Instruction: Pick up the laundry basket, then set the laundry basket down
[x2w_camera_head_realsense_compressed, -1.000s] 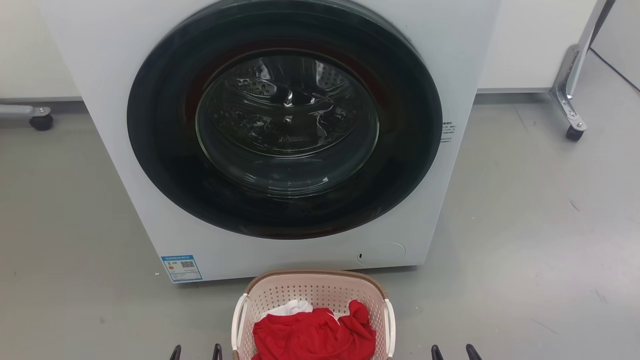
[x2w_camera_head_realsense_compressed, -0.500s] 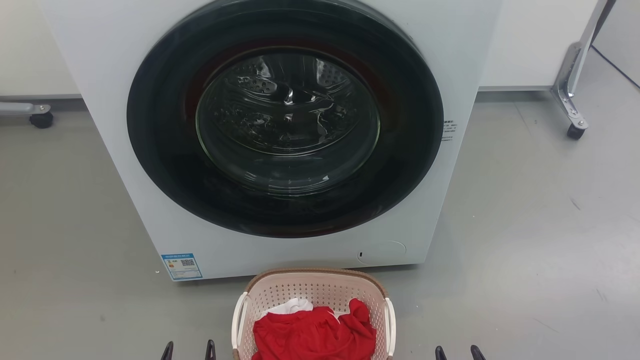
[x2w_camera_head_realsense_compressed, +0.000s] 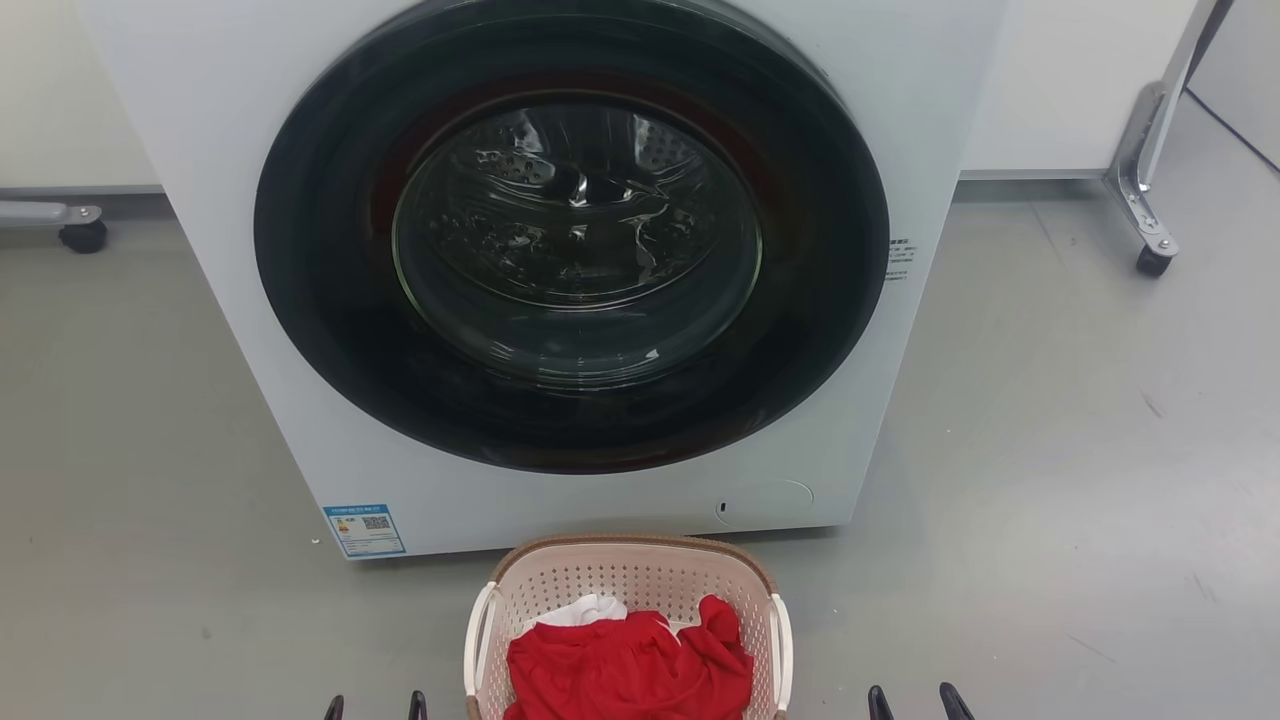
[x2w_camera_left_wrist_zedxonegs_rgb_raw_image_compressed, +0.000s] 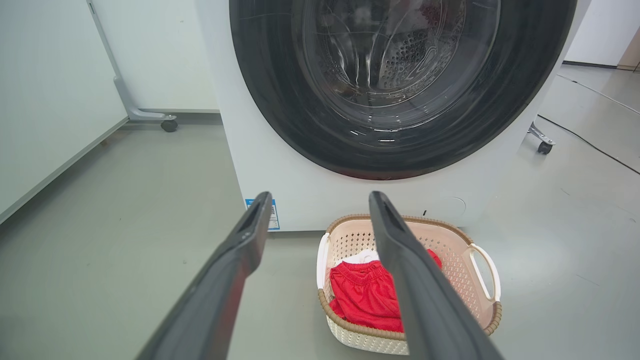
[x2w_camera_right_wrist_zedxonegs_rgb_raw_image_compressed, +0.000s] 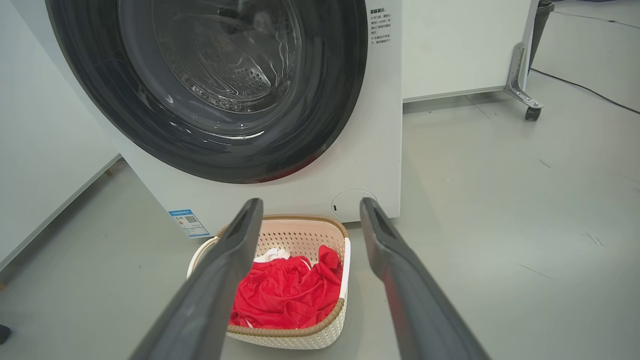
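Grey floor (x2w_camera_head_realsense_compressed: 1050, 450), white front-load washer (x2w_camera_head_realsense_compressed: 900, 100) w/ dark round glass door (x2w_camera_head_realsense_compressed: 570, 250), blue label (x2w_camera_head_realsense_compressed: 365, 530) at its lower-left corner. Caster (x2w_camera_head_realsense_compressed: 1152, 262) of a metal frame at back right.

Laundry basket (x2w_camera_head_realsense_compressed: 630, 545) sits upright on the floor just in front of the washer, roughly centred under the door. Inside: red garment (x2w_camera_head_realsense_compressed: 625, 670) lying over a white cloth (x2w_camera_head_realsense_compressed: 585, 610). White handles (x2w_camera_head_realsense_compressed: 480, 625) on both sides, nothing gripping them.

Left gripper (x2w_camera_head_realsense_compressed: 375, 705) at bottom edge of head view, just left of the basket, not touching it; jaws apart, nothing btwn. Right gripper (x2w_camera_head_realsense_compressed: 912, 700) further off on the basket's right, jaws apart too, empty.

Both wrist views: fingers spread wide, basket on the floor beyond them, partly hidden behind one finger.
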